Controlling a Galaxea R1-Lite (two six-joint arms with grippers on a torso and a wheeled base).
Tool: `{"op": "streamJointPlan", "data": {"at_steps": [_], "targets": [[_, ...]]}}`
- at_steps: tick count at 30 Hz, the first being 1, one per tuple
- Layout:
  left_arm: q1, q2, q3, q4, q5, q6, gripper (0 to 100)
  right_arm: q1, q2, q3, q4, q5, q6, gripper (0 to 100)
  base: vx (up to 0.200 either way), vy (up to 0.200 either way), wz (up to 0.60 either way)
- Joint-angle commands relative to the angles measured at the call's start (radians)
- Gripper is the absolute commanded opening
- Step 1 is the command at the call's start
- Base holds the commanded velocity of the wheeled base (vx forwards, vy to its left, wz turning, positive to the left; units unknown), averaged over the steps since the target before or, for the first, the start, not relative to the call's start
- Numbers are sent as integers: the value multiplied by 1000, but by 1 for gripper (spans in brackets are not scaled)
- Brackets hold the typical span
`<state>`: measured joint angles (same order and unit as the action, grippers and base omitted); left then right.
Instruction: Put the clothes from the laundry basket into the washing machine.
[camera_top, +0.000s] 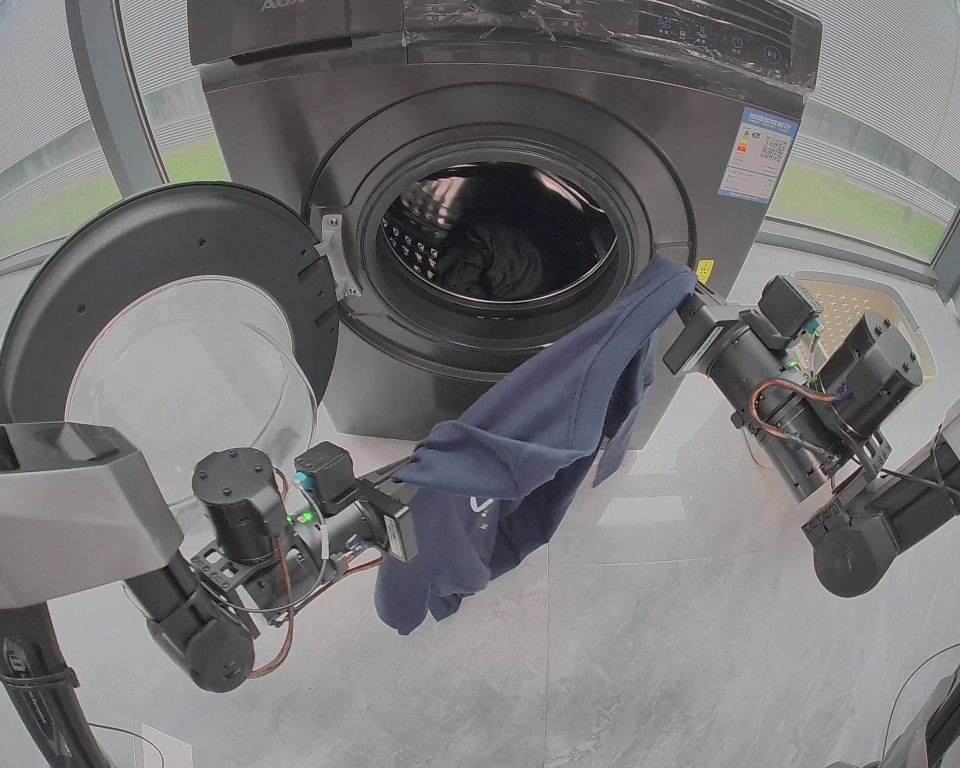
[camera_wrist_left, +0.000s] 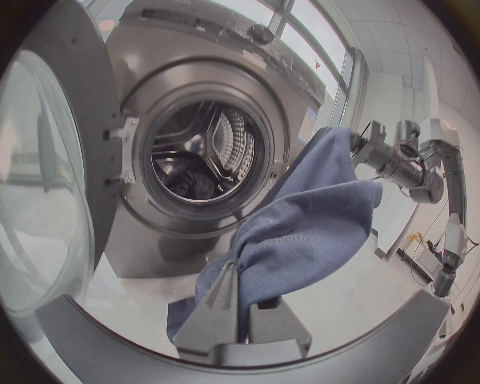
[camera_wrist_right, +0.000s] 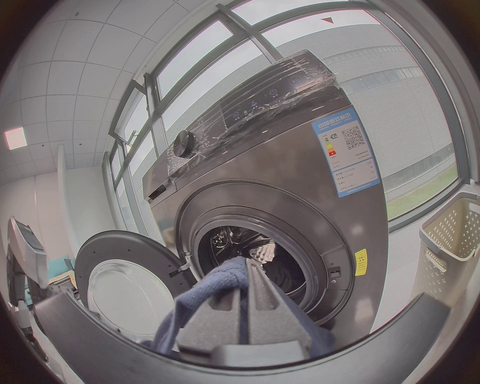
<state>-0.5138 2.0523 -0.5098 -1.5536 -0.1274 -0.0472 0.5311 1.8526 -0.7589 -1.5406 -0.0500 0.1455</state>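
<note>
A navy blue garment (camera_top: 530, 440) hangs stretched between my two grippers in front of the grey washing machine (camera_top: 480, 120). My left gripper (camera_top: 412, 468) is shut on its lower end, low and to the left of the drum opening (camera_top: 500, 235). My right gripper (camera_top: 683, 292) is shut on its upper end, just right of the opening's rim. The left wrist view has the garment (camera_wrist_left: 310, 220) bunched over the closed fingers (camera_wrist_left: 220, 300). In the right wrist view the cloth (camera_wrist_right: 220, 282) wraps the pinched fingers (camera_wrist_right: 265, 300). A dark garment (camera_top: 495, 262) lies inside the drum.
The round door (camera_top: 170, 300) stands swung open to the left. A beige perforated laundry basket (camera_top: 870, 300) stands on the floor right of the machine, behind my right arm, also seen as the basket (camera_wrist_right: 450, 240). Pale tiled floor (camera_top: 650, 620) lies open in front.
</note>
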Motion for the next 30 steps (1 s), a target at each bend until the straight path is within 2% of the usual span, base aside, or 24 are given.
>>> {"op": "streamJointPlan", "data": {"at_steps": [1,4,12,13,19,21,22,24,30], "targets": [[-9,158,-87,0,0,-39,0,35,-7,33,-1,1,-1,0,0,0,0],[-6,198,-125,0,-1,-65,0,46,-6,49,-1,-1,-1,0,0,0,0],[0,298,-204,0,0,-63,0,75,-3,70,-1,-4,-1,0,0,0,0],[-2,307,-211,0,0,-62,100,75,-3,70,-1,-4,-1,0,0,0,0],[-12,361,-236,0,2,-52,100,99,-3,70,-1,-8,0,0,0,0,0],[-18,371,-239,0,3,-51,100,104,-3,69,-1,-17,0,0,0,0,0],[-31,381,-251,0,8,-51,100,115,-1,64,-1,-50,-1,0,0,0,0],[-37,387,-263,0,11,-51,100,121,10,58,-1,-70,-1,0,0,0,0],[-54,377,-253,-2,9,-49,100,122,42,47,1,-79,0,0,0,0,0]]}}
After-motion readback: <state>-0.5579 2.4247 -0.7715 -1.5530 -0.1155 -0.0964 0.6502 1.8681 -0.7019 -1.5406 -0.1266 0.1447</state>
